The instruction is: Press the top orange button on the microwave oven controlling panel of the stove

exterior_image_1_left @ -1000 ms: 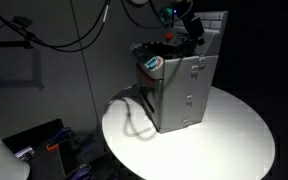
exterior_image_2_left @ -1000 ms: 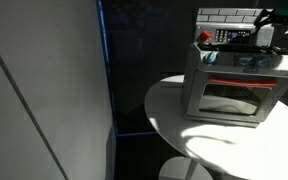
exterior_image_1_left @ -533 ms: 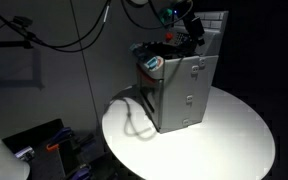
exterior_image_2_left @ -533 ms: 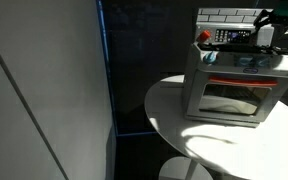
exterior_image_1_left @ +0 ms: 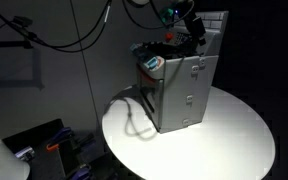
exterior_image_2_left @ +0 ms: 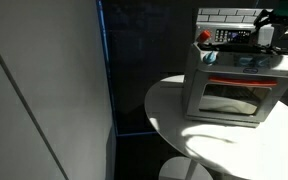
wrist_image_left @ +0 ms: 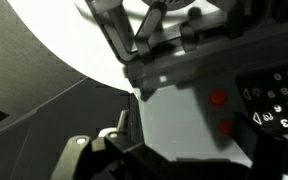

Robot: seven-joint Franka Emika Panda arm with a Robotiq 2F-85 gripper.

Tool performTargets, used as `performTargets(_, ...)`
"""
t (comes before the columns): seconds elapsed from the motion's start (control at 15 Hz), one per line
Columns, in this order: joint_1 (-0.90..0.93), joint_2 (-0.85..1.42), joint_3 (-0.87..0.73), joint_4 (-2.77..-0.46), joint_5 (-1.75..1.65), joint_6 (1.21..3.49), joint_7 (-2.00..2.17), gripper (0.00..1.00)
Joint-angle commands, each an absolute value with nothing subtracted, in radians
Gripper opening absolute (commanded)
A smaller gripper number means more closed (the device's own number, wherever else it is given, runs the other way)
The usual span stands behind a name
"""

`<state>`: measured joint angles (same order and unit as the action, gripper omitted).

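The grey toy stove [exterior_image_1_left: 184, 95] stands on a round white table [exterior_image_1_left: 234, 140]; it also shows in an exterior view [exterior_image_2_left: 234, 90]. Its pale tiled back wall [exterior_image_2_left: 227, 14] carries the small dark controlling panel [exterior_image_2_left: 234, 36]. In the wrist view the panel [wrist_image_left: 280, 100] with white marks fills the right side, with two red-orange buttons, an upper one [wrist_image_left: 217, 97] and a lower one [wrist_image_left: 224, 127], on the pale grey face beside it. My gripper [exterior_image_1_left: 190, 30] hovers over the cooktop close to the back wall, also in an exterior view [exterior_image_2_left: 267, 30]. Its jaws [wrist_image_left: 184, 162] are a dark blur; their opening is unclear.
A blue-and-white piece [exterior_image_1_left: 152, 64] sits at the stove's top corner. A cable's shadow lies on the table beside the stove. A tall pale wall panel [exterior_image_2_left: 44, 90] stands next to the table. Cables hang behind [exterior_image_1_left: 74, 30].
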<state>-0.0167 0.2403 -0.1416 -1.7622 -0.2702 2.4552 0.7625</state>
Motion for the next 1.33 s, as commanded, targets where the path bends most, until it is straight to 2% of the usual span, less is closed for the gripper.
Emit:
performTargets(0.0, -0.005, 0.238, -0.151, -1.742, -0.266, 2.420, 0.767, 1.00)
performTargets(0.6, -0.008, 0.137, -0.089, -1.778, -0.101, 2.267, 0.631, 1.00)
performTargets(1.27, -0.019, 0.044, -0.069, -1.748, 0.024, 1.880, 0.421, 1.00)
